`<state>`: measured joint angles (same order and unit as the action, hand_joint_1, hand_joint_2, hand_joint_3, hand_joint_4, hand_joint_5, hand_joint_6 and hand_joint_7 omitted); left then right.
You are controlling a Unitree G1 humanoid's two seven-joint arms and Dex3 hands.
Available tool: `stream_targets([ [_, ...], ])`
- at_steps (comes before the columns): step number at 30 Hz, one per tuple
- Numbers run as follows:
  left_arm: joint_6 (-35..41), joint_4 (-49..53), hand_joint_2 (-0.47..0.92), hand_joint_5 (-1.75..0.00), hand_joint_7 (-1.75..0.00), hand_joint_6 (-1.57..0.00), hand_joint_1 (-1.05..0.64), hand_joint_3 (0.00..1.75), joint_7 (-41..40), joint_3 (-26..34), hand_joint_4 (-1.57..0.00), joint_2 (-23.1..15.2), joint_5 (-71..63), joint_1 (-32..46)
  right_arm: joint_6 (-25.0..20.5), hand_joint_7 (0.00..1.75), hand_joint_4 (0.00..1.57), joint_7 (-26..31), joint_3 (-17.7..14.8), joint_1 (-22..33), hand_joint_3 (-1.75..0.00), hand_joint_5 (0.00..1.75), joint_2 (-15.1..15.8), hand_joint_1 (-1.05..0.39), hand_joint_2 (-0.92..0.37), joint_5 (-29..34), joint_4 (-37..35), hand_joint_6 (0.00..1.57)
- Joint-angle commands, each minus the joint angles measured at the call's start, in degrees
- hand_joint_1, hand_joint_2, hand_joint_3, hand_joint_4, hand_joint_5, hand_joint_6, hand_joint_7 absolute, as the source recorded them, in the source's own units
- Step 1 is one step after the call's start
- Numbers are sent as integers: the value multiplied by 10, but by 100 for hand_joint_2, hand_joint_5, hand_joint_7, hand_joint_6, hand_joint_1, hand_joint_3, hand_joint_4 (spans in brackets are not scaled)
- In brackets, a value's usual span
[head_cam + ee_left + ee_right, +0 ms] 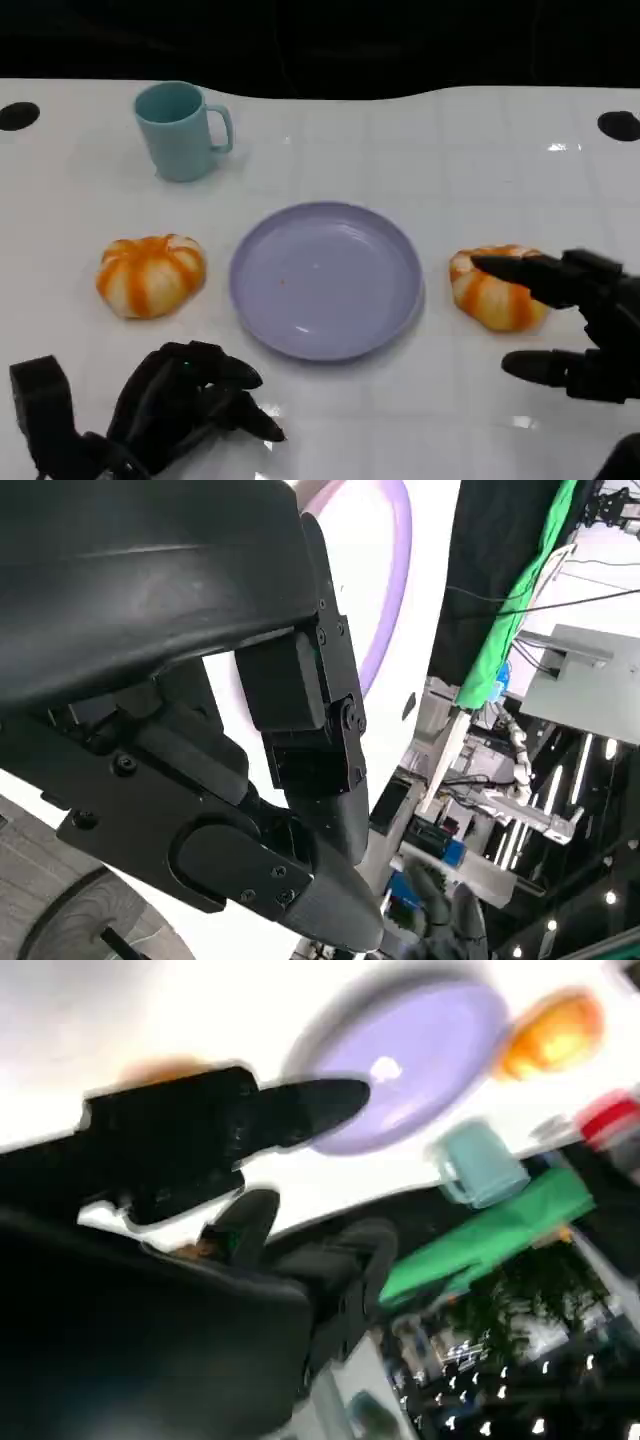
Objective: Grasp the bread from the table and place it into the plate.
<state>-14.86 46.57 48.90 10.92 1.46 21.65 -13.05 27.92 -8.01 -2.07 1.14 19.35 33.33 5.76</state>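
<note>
Head view shows a white table [420, 150] with a lavender plate [326, 278] at its centre, bare inside. Two orange-and-white striped bread rolls lie on the table, one on each side of the plate: the left bread [151, 274] sits near the plate's left rim, apart from it and untouched; the right bread [497, 287] sits just beside the plate's right rim. A teal mug [183, 130] stands upright behind the plate toward the left, handle pointing right. The right hand [580, 325] is at the right bread: one finger hangs over the top of the roll, well above it, while a lower finger points left on the table side, apart from the roll, so the hand is spread wide above the bread and not closed on it. The left hand [180, 400] is held above the table at the near edge, well apart from the left bread, fingers loosely curled with nothing between them. Left wrist view adds little on the table: the hand's black shell and fingers [320, 740] fill the foreground, with an arc of the plate's rim [395, 590] behind. Right wrist view is blurred; it shows a finger [300, 1110] reaching across the plate [420, 1055], with the far bread [555, 1035] and the mug [480, 1165] beyond, and only an orange smear at the hand's edge.
</note>
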Motion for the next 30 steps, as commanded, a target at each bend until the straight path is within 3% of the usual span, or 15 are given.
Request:
stream_targets([
  [1,5,-4,78,-31,-7,-157,-101,0,-3,2,-157,-9,0,6,-34,0,24,39,10,-10,-5,31,26,-74,-92,79,20,28],
  [14,16,-17,78,-30,-5,-157,-100,0,2,4,-157,-13,5,10,-120,0,18,43,75,-55,-1,23,44,-80,-91,160,7,21],
  [30,30,-29,77,-30,-7,-157,-101,0,-2,3,-157,-13,6,14,-186,0,19,57,169,-147,-2,20,50,-82,-92,210,-118,20],
])
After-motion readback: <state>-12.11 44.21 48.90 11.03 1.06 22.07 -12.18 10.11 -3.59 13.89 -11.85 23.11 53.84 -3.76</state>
